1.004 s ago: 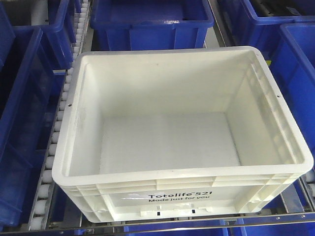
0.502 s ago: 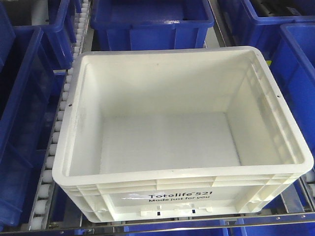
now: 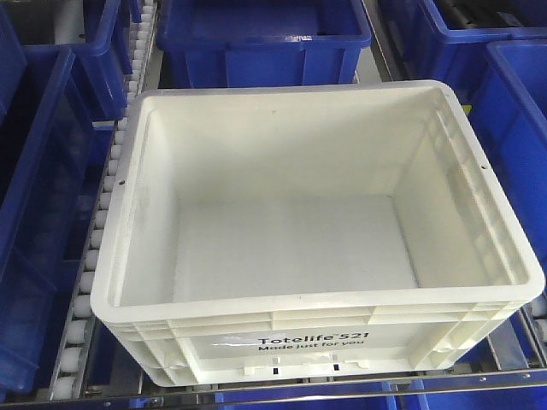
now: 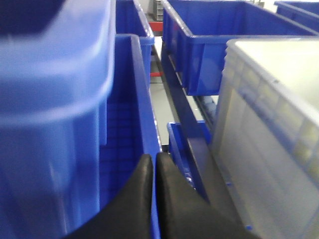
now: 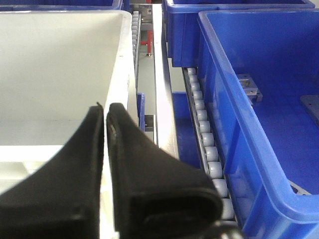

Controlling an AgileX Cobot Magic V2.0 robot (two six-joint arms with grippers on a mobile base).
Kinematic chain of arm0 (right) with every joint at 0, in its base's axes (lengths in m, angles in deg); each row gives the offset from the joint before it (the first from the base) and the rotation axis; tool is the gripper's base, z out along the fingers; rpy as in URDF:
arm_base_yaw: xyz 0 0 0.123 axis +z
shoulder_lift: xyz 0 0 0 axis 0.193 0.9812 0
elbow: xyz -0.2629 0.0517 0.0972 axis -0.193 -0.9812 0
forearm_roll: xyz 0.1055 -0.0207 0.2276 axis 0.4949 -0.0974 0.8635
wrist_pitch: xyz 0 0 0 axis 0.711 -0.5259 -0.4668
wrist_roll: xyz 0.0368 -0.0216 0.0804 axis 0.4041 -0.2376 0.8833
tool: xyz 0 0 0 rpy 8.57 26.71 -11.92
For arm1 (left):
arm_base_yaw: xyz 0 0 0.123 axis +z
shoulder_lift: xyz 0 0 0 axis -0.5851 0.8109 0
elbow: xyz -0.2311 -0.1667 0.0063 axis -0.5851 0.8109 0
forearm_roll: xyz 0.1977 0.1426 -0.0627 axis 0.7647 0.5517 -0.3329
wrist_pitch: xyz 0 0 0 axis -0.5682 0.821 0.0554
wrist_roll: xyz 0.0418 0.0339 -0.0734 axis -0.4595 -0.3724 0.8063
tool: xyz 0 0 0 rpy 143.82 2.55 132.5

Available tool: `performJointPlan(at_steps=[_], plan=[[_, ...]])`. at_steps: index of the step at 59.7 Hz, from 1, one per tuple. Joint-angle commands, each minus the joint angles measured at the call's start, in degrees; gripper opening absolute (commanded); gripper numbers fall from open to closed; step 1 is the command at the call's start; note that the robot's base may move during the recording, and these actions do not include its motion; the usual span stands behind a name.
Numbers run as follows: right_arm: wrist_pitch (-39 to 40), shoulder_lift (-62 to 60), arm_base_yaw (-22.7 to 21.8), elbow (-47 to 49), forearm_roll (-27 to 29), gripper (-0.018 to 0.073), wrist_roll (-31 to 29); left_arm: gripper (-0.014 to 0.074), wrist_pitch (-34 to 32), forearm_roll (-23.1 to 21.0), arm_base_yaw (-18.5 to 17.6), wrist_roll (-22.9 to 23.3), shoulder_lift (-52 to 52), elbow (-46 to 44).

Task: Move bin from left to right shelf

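Black rubber fingers of the left tool (image 4: 153,164) are pressed together with nothing between them, their tips at the top edge of a blue bin's wall (image 4: 137,104). The right tool (image 5: 105,113) is likewise closed and empty-handed, its fingers pointing level, short of the right-hand rim of the white bin (image 3: 316,222). That bin sits on a lane of white rollers (image 3: 102,213) in the shelf, open side up and nothing inside, its printed face toward the camera. Blue bins crowd it: one behind (image 3: 261,34), one on the left (image 3: 34,213) and one on the right (image 5: 264,99). Between the white bin and the right-hand blue bin run a metal rail (image 5: 162,89) and another roller track (image 5: 204,134).
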Motion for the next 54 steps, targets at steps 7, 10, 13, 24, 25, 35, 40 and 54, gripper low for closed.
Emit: performJointPlan(at_steps=[7,10,13,24,25,35,40,54], plan=[[3.84,0.87,-0.25,1.33,-0.26,-0.0008,-0.1,-0.0008,-15.63,0.46,0.37,0.04,0.31,6.79],[3.84,0.87,-0.25,1.33,-0.26,-0.0008,-0.1,-0.0008,-18.82,1.2,0.3,0.04,0.31,8.89],[3.84,0.87,-0.25,1.33,-0.26,-0.0008,-0.1,-0.0008,-21.69,1.61,0.3,0.04,0.31,11.04],[3.84,0.87,-0.25,1.33,-0.26,-0.0008,-0.1,-0.0008,-26.43,5.47,0.3,3.56,0.29,14.14],[3.84,0.87,-0.25,1.33,-0.26,-0.0008,-0.1,-0.0008,-26.43,5.47,0.3,3.56,0.29,14.14],[3.84,0.87,-0.25,1.33,-0.26,-0.0008,-0.1,-0.0008,-26.3,5.2,0.36,3.48,0.24,14.14],[3.84,0.87,-0.25,1.33,-0.26,-0.0008,-0.1,-0.0008,-26.16,5.2,0.36,3.48,0.24,14.14],[3.84,0.87,-0.25,1.33,-0.26,-0.0008,-0.1,-0.0008,-26.16,5.2,0.36,3.48,0.3,14.09]])
